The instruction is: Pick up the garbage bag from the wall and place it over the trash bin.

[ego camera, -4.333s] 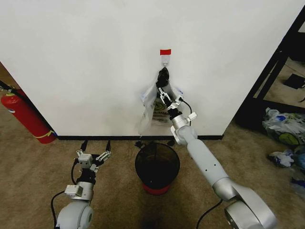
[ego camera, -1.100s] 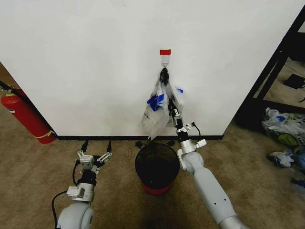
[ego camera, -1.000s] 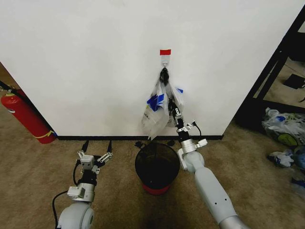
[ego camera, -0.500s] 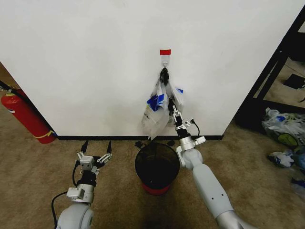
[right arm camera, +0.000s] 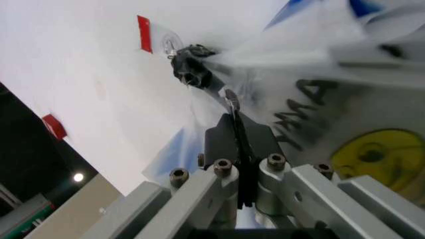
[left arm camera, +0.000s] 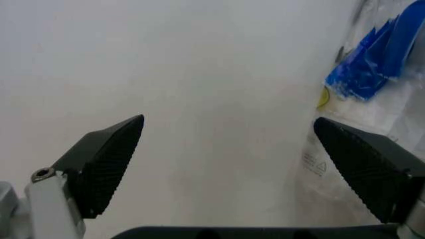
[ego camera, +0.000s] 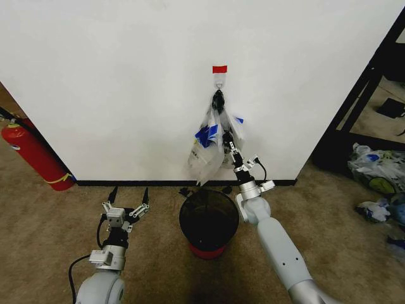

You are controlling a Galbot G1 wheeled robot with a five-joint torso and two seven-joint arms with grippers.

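Observation:
The garbage bag (ego camera: 224, 136), thin whitish plastic with dark letters and a yellow logo (right arm camera: 319, 114), hangs among similar bags from a black knot (ego camera: 218, 99). The knot is on a hook under red tape (ego camera: 219, 68) on the white wall (ego camera: 126, 82). My right gripper (ego camera: 231, 149) is raised to the right side of the hanging plastic, fingers (right arm camera: 234, 129) pressed shut with the film at their tips. The black mesh trash bin (ego camera: 209, 221) with a red base stands on the carpet right below. My left gripper (ego camera: 126, 204) waits low at the left, open, facing the wall (left arm camera: 199, 99).
A red fire extinguisher (ego camera: 35, 155) leans at the far left by the baseboard. A black shelf frame (ego camera: 364, 95) and stuffed clear bags (ego camera: 376, 168) sit at the right. Brown carpet lies open around the bin.
Four seconds ago the right gripper was open and higher, near the knot; it is now shut and lower on the plastic. Over the last second it barely shifted. The left arm held still.

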